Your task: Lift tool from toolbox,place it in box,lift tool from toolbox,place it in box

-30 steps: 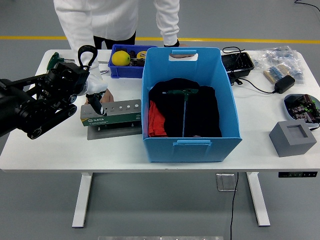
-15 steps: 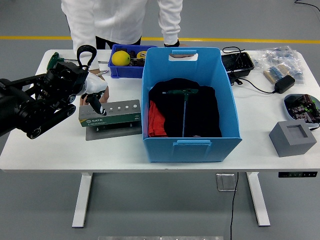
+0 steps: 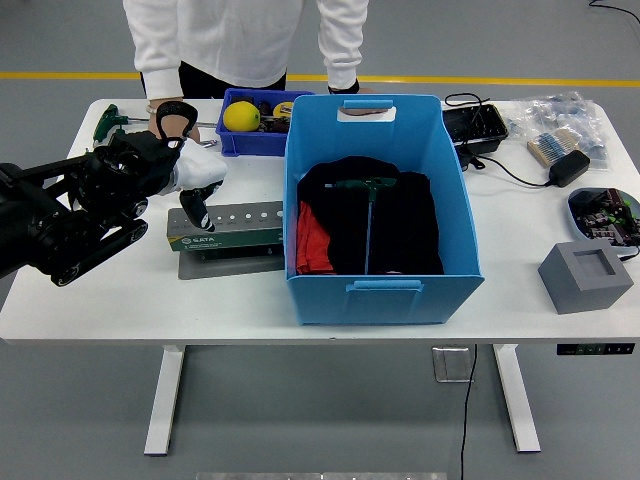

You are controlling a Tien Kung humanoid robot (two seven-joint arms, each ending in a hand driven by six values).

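The toolbox is a green tool holder (image 3: 232, 225) with a row of holes on top, set on a grey base left of the blue box (image 3: 380, 285). My left hand (image 3: 198, 196) comes in from the left and rests over the holder's left end, hiding only a small part of it. Whether it holds a tool is hidden. Inside the blue box a green T-handle tool (image 3: 366, 192) lies on black cloth beside something red. A person's hand (image 3: 170, 124) is just behind my left hand. Their other hand (image 3: 365, 110) is at the box's far rim.
A small blue bin (image 3: 258, 138) with a yellow ball stands behind the holder. Another green-handled tool (image 3: 108, 118) lies at the far left. At the right are a black tray (image 3: 476, 126), cables and bagged parts (image 3: 560, 125), a round device (image 3: 605, 212) and a grey block (image 3: 586, 276).
The holder slid slightly right and away from me. My left hand turned slightly. The person's hand pulled back from beside the holder to behind my hand.
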